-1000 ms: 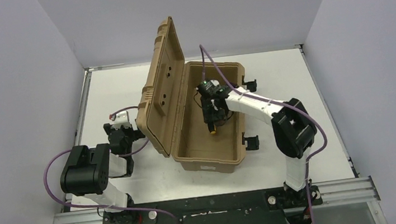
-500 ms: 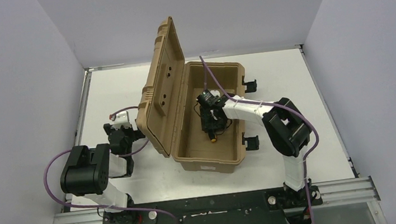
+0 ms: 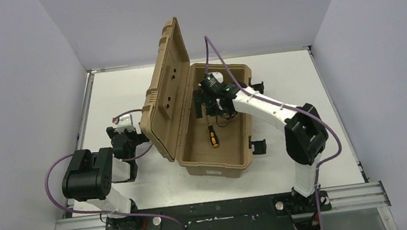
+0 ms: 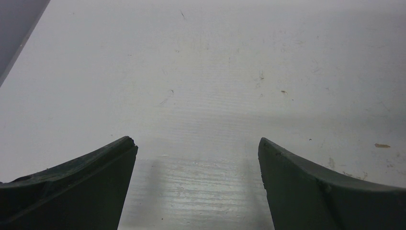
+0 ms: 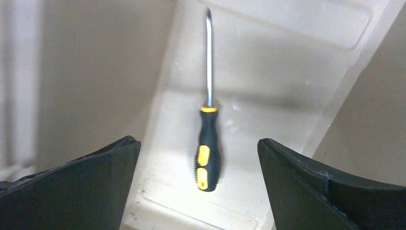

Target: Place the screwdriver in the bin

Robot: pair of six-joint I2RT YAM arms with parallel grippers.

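The tan bin (image 3: 219, 168) stands in the middle of the table with its ribbed lid (image 3: 167, 96) propped upright on the left. On its floor lies the screwdriver (image 3: 213, 136), black and yellow handle and thin shaft, free of any grip. In the right wrist view the screwdriver (image 5: 208, 153) rests flat below the fingers, shaft pointing away. My right gripper (image 3: 212, 107) hovers open over the far half of the bin, jaws wide and empty (image 5: 196, 142). Left of the lid, my left gripper (image 3: 126, 138) stands open over bare table (image 4: 196, 141).
Black latches (image 3: 258, 145) stick out from the bin's right side. The white table (image 3: 317, 113) is walled by grey panels at the back and both sides. A purple cable (image 3: 216, 67) arcs over the bin from the right wrist.
My right gripper has opened and let go of the screwdriver, then drawn up and back toward the bin's far end. The screwdriver now lies on the bin floor. The left arm has not moved.
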